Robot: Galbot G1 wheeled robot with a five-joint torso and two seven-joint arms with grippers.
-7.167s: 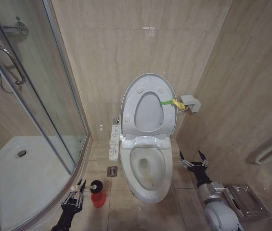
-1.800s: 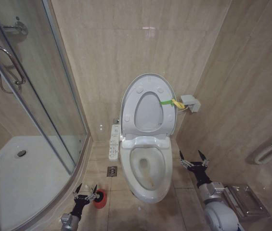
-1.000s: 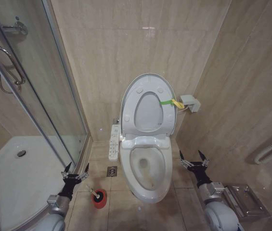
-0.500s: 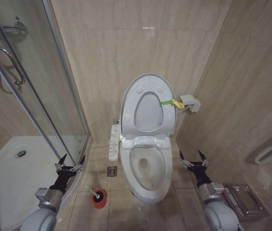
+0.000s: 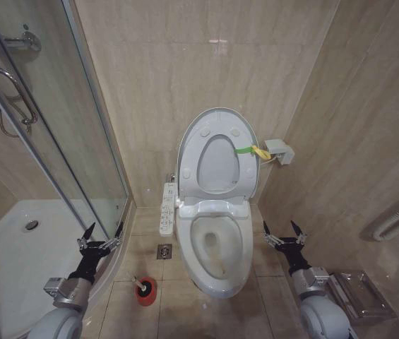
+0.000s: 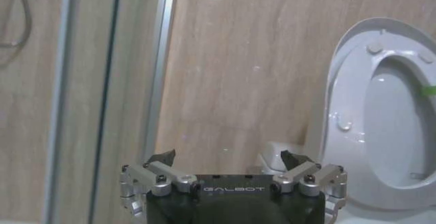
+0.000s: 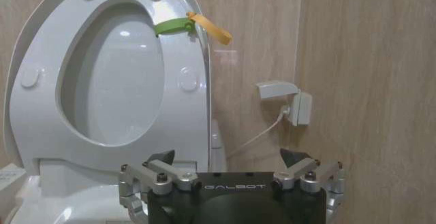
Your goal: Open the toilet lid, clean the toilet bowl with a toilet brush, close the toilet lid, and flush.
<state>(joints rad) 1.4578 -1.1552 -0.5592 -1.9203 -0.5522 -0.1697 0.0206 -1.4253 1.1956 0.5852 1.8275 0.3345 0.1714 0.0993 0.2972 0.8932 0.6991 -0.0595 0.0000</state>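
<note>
My left gripper (image 5: pixel 100 236) hangs empty with its fingers spread wide, up beside the glass shower door (image 5: pixel 79 141) and clear of the toilet brush (image 5: pixel 141 285), which stands with its black head down in the small red cup holder (image 5: pixel 145 294) on the floor tiles, left of the toilet bowl (image 5: pixel 217 261). My right gripper (image 5: pixel 284 234) waits just right of the bowl, fingers apart too, holding nothing.

The toilet lid (image 5: pixel 217 152) stands upright against the wall with the seat raised against it, the yellow-green strap (image 5: pixel 250 150) at its right edge. I judge the brushing done and closing the lid the step in hand. To do it well I should reach for the strap or the upper rim, pull the lid forward past its balance point, then lower it under control so it does not slam on the ceramic.

Compared with a second ago, my left arm has pulled up and away from the brush toward the shower door; the brush, lid and right gripper sit unchanged.
</note>
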